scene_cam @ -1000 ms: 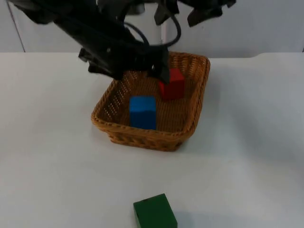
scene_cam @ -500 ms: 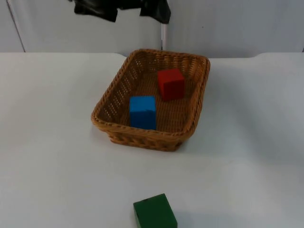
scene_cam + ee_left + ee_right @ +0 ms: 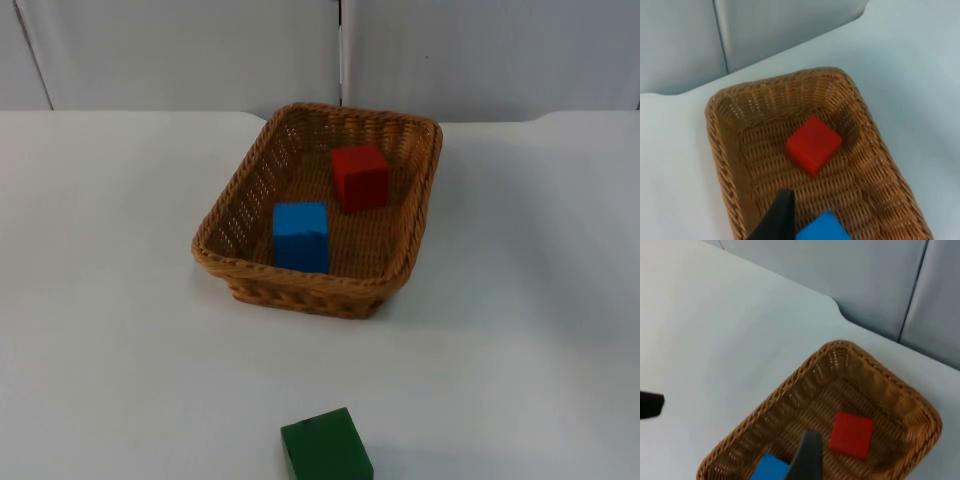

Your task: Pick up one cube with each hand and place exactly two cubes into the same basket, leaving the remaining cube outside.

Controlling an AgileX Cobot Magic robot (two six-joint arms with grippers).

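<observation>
Two cubes in basket, one out; both my tools raised above it.
Near to far: green cube (image 3: 326, 449) on the white table (image 3: 110, 330), well apart from the wicker basket (image 3: 256, 281); inside, blue cube (image 3: 301, 235) at the near end, red cube (image 3: 360, 177) farther back. Can't tell how wide the left tool (image 3: 774, 220) or right tool (image 3: 806, 455) is.

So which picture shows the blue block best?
The top view: the whole blue cube sits in the basket, nothing covering it. In both wrist views the picture's edge cuts it off, and a black fingertip stands beside it.
</observation>
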